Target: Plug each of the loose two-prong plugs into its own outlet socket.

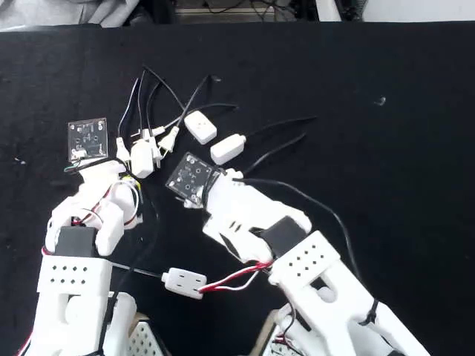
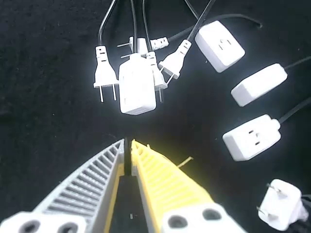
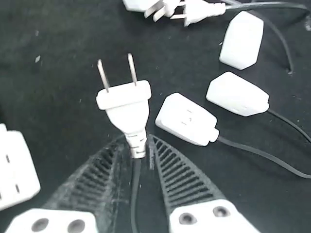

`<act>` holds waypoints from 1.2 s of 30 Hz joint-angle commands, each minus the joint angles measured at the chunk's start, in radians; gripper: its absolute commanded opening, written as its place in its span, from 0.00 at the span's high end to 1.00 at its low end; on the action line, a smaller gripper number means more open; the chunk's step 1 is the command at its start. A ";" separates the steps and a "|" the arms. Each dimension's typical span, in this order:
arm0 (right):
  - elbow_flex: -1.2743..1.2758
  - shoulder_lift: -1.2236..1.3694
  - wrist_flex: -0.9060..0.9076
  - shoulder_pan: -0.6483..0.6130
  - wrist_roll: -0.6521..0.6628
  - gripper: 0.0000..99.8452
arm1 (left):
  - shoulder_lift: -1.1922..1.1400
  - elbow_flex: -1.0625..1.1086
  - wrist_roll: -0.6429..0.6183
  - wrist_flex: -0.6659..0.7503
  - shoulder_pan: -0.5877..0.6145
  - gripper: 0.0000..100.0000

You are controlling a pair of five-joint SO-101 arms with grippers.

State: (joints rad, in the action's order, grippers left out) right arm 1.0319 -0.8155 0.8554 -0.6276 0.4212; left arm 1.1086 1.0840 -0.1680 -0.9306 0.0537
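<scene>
My right gripper (image 3: 139, 147) is shut on the neck of a white two-prong plug (image 3: 123, 99), whose prongs point away from it over the black table. A white outlet socket (image 3: 187, 119) lies just beside that plug, slots up. Two more sockets (image 3: 238, 94) (image 3: 241, 39) lie farther off. My left gripper (image 2: 127, 143) has its grey and yellow fingers together, a short way back from a white adapter block (image 2: 137, 87) with loose plugs (image 2: 106, 73) (image 2: 175, 60) around it. In the high view both grippers (image 1: 126, 178) (image 1: 199, 194) sit near the cluster of plugs (image 1: 145, 152).
Black cords fan out from the cluster toward the table's far side. Three sockets (image 2: 221, 44) (image 2: 259, 85) (image 2: 251, 137) and another plug (image 2: 279, 204) lie to one side of the left gripper. A further white socket (image 1: 184, 280) rests between the arms near the front.
</scene>
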 commanded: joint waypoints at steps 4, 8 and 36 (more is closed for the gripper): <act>0.018 -0.028 -0.109 0.014 -0.091 0.99 | 0.011 -0.047 -0.123 0.043 -0.068 0.97; 0.041 -0.028 -0.147 0.014 -0.094 0.99 | 0.011 -0.013 -0.129 0.127 -0.147 0.97; 0.039 -0.028 -0.147 0.018 -0.086 0.99 | 0.011 -0.117 -0.568 0.038 -0.223 0.97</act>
State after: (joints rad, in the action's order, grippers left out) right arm 1.0764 -0.8155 0.7311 -0.6276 0.3383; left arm 1.1086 1.0549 -0.7511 -0.8615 -0.1933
